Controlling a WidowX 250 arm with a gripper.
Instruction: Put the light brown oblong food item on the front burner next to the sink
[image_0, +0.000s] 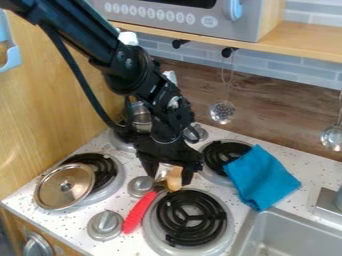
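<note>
Red-handled utensil (140, 212) slants across the bench (60, 222) between knob (105, 225) and coil burner (192, 217). A lid (65, 186) sits by the left corner. The claw (170, 175) meets the utensil's far end, grip unclear; blue cloth (262, 176) lies right.

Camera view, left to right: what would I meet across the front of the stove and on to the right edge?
Round metal lid → silvery stove knob → red handle → front black coil burner → blue cloth → metal utensil hanging by the right edge.
</note>
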